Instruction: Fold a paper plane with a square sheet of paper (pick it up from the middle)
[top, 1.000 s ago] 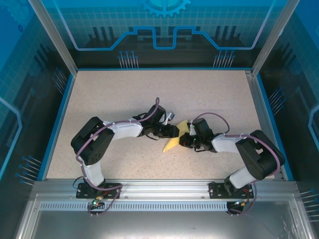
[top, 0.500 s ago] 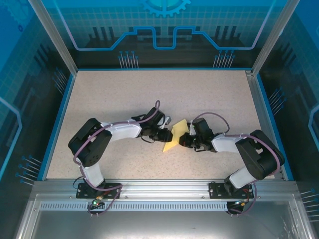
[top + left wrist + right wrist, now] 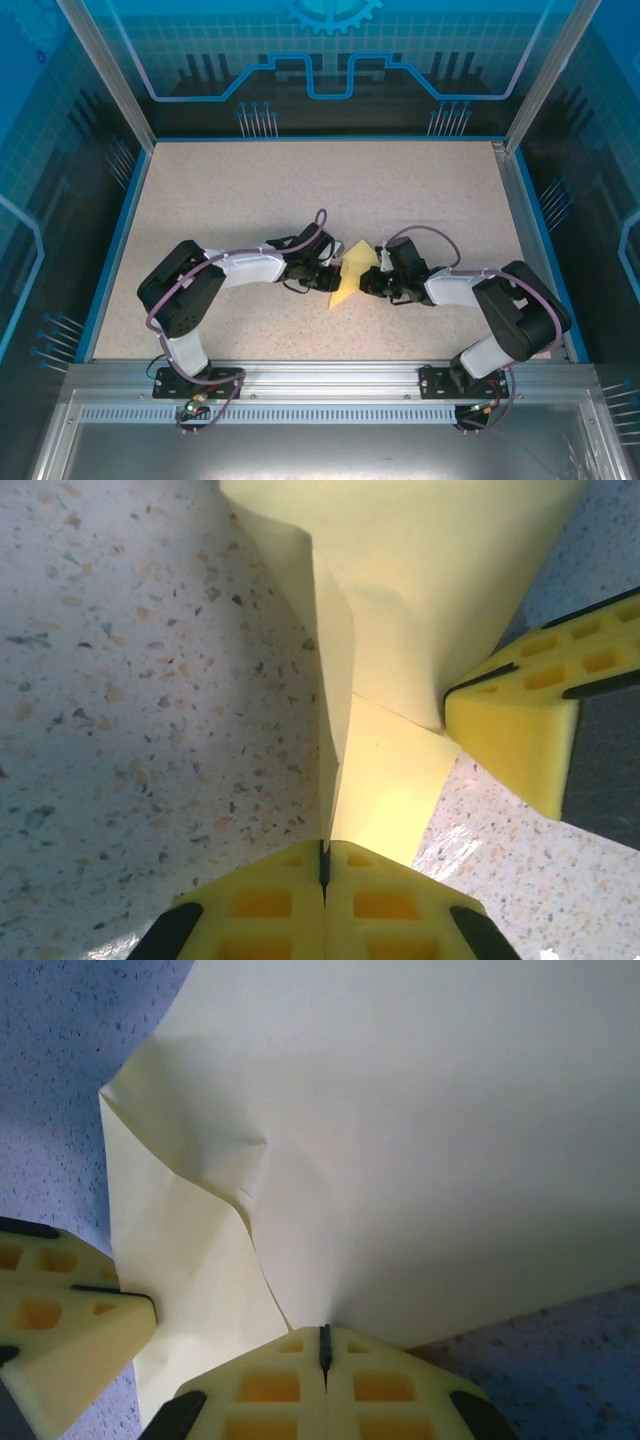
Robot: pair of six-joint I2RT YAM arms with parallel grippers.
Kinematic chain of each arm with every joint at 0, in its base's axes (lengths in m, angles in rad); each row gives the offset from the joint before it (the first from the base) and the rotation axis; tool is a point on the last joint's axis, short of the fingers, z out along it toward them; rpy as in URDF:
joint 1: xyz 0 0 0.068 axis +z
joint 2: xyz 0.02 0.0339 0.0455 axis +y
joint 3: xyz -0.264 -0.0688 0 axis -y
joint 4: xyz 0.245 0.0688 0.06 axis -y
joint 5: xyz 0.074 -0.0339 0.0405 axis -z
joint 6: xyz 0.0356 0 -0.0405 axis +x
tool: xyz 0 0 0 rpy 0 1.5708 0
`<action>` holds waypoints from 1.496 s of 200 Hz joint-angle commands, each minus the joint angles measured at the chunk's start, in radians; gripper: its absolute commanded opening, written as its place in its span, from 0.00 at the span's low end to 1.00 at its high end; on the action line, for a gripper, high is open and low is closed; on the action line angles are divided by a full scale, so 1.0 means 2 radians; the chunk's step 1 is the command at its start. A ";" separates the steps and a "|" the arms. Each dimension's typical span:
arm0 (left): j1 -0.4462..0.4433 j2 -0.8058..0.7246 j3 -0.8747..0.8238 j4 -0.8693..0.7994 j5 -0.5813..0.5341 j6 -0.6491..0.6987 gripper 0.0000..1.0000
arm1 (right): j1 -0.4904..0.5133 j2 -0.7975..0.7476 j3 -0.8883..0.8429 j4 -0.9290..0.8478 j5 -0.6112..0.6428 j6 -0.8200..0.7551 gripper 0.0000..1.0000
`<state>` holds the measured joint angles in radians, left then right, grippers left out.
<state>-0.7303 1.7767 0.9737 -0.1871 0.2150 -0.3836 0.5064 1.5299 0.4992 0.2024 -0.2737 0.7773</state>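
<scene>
square sheet of paper (image 3: 350,272): plain pale yellow | surface (image 3: 250,190): beige, dark speckles | left hand (image 3: 322,878), right hand (image 3: 323,1355): bright yellow, black trim

The top camera looks steeply down on the whole bench (image 3: 250,200) from its near edge; both wrist cameras sit close, sharing the yellow paper (image 3: 420,570).

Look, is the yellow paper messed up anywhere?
The square sheet of paper is rumpled near the right pincer: a wavy dent and a bent flap, not a sharp crease. The left pincer pinches it too.
</scene>
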 commanded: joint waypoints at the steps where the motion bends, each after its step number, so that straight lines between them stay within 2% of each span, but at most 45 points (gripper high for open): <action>1: -0.012 -0.006 0.017 -0.024 -0.030 0.023 0.05 | -0.010 0.007 0.000 -0.008 0.001 -0.007 0.01; 22: -0.020 -0.004 0.023 -0.032 -0.044 0.028 0.05 | -0.010 0.008 -0.001 -0.003 0.000 -0.006 0.01; 107: -0.039 0.015 0.050 -0.038 -0.040 0.034 0.06 | -0.010 0.007 -0.006 0.001 -0.001 -0.005 0.01; 148: -0.039 0.012 0.047 -0.044 -0.069 0.031 0.05 | -0.010 0.002 -0.007 -0.002 -0.001 -0.005 0.01; 198: -0.042 0.019 0.049 -0.034 -0.035 0.036 0.06 | -0.011 0.000 -0.005 -0.005 -0.002 -0.006 0.01; 256: -0.035 0.012 0.039 -0.034 -0.084 0.011 0.04 | -0.015 -0.016 -0.008 -0.021 0.002 -0.013 0.02; 299: -0.014 -0.004 0.021 -0.013 -0.066 -0.008 0.05 | -0.019 -0.030 -0.005 -0.034 0.000 -0.017 0.02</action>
<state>-0.7811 1.8034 1.0374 -0.2382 0.0769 -0.3676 0.4831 1.4906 0.4961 0.1688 -0.2703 0.7650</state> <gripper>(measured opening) 0.051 0.044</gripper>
